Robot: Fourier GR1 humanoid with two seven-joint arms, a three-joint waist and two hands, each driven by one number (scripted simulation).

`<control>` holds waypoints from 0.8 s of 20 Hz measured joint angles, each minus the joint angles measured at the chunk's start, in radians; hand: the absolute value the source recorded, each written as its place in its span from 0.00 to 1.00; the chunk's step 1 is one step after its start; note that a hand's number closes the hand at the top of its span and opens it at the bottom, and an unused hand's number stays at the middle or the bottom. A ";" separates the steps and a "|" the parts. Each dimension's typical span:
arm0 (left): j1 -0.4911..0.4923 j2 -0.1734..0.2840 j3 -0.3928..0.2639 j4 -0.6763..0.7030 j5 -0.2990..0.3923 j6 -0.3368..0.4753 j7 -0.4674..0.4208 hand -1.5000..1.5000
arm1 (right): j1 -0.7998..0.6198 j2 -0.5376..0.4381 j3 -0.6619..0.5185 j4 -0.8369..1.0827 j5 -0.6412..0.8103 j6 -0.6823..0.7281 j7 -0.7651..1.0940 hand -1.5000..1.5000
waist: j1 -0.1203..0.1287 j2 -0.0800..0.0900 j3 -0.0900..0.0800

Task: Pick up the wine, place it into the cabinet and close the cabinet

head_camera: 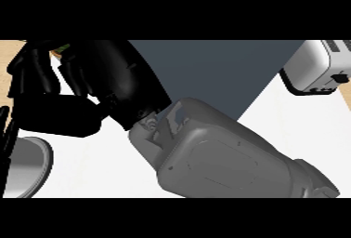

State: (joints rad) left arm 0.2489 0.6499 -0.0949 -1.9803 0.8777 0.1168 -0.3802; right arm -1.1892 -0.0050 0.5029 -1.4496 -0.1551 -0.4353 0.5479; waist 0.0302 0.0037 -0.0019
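Note:
My right forearm (pixel 226 158) rises from the lower right and fills the middle of the head view, close to the camera. Its black hand (pixel 103 79) is at the upper left with fingers (pixel 34 74) and thumb curled inward. A small green sliver of the wine bottle (pixel 65 47) shows between the fingers at the top; the rest of it is hidden by the hand. A dark grey-blue cabinet panel (pixel 226 65) lies behind the arm. A thin black part of my left hand (pixel 5 132) shows at the left edge.
A white toaster (pixel 319 65) stands at the upper right on the white counter (pixel 308 135). A grey round plate (pixel 27 167) lies at the lower left edge. A wooden surface (pixel 8 51) shows at the top left.

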 measured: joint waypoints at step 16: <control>-0.029 -0.031 0.028 0.001 -0.030 0.004 0.049 0.00 | -0.074 0.005 -0.085 0.296 -0.085 0.222 -0.291 1.00 | 0.019 -0.030 -0.032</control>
State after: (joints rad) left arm 0.2196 0.6187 -0.0672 -1.9789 0.8479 0.1204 -0.3307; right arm -1.2635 0.0004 0.4178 -1.1536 -0.2400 -0.2136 0.2566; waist 0.0494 -0.0259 -0.0342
